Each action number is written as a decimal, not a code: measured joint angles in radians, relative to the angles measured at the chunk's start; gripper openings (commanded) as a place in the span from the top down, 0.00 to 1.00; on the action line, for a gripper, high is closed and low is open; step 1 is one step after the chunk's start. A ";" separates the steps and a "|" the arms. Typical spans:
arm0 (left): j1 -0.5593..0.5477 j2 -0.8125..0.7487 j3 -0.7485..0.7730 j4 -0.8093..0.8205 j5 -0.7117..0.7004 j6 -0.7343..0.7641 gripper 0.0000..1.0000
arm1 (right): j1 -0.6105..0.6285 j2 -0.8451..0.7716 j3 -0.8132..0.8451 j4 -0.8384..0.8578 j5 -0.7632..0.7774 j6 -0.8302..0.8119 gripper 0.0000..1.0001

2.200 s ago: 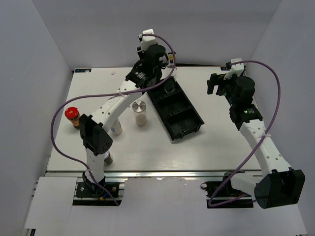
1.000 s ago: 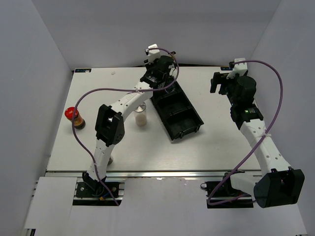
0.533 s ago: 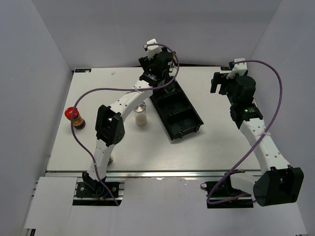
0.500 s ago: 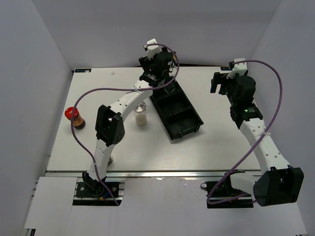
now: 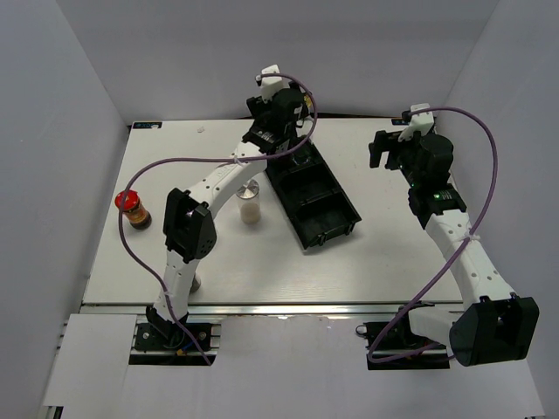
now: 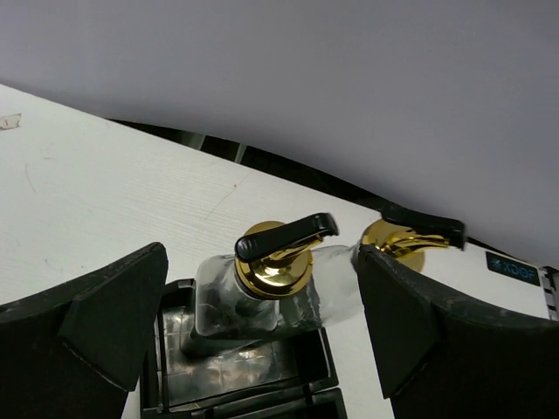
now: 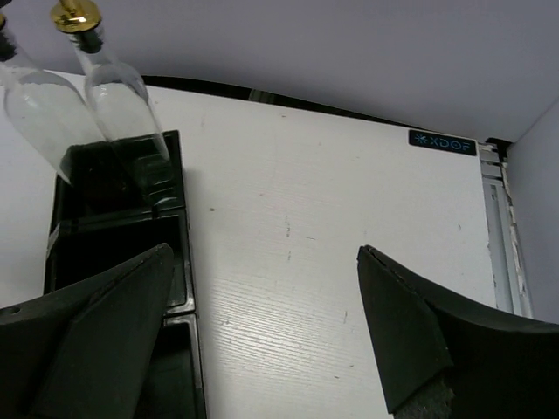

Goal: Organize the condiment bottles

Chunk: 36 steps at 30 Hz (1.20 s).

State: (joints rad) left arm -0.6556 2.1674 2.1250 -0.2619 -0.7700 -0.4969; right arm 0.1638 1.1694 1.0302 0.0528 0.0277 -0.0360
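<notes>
**Top view.** My left tool [image 5: 286, 129] hangs over the far end of the black tray [image 5: 313, 196]. My right tool [image 5: 384, 153] hovers above the bare worktop [image 5: 376, 253], right of the tray and well apart from it. A silver-lidded shaker jar [image 5: 250, 202] stands just left of the tray. The red-capped jar [image 5: 131, 209] stands near the worktop's left edge. Another jar [image 5: 193, 282] sits near the front edge, mostly hidden by my left arm.

**Left wrist view.** The left tool's fingers [image 6: 105, 323] are spread wide on either side of a clear glass bottle [image 6: 253, 301] with a gold pour spout, and do not touch it. The bottle stands upright in the tray's end compartment. A second bottle [image 6: 397, 240] shows its gold spout and part of its clear glass body, just beside the first.

**Right wrist view.** The right tool's fingers [image 7: 96, 323] are spread wide, with only bare worktop between them. Both glass bottles stand in the tray's end compartment, at the upper left.
</notes>
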 measured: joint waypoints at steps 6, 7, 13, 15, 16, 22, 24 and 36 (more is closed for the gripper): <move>0.000 -0.059 0.000 -0.011 0.042 0.027 0.02 | 0.000 0.000 0.000 -0.001 -0.106 -0.011 0.11; 0.000 -0.071 0.000 -0.016 0.049 0.030 0.02 | 0.000 0.000 0.000 -0.001 -0.123 -0.013 0.11; 0.000 -0.150 -0.013 -0.071 0.087 0.078 0.02 | 0.000 0.000 0.000 -0.005 -0.225 -0.026 0.11; 0.000 -0.186 -0.023 -0.101 0.084 0.106 0.02 | 0.000 0.000 0.000 -0.008 -0.246 -0.027 0.11; 0.000 -0.212 -0.039 -0.113 0.075 0.117 0.02 | 0.003 0.000 0.000 -0.011 -0.256 -0.028 0.10; 0.006 -0.491 -0.364 -0.101 -0.003 0.158 0.02 | 0.083 0.018 0.028 -0.057 -0.310 -0.051 0.10; 0.021 -0.576 -0.466 -0.096 -0.021 0.156 0.02 | 0.136 0.038 0.053 -0.072 -0.314 -0.064 0.11; 0.192 -0.737 -0.745 -0.111 -0.083 0.098 0.02 | 0.352 0.163 0.121 -0.140 -0.299 -0.137 0.11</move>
State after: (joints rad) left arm -0.4641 1.4303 1.3796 -0.3733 -0.8532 -0.3985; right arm 0.5156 1.3319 1.1515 -0.0868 -0.2710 -0.1730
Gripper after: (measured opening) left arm 0.983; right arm 0.896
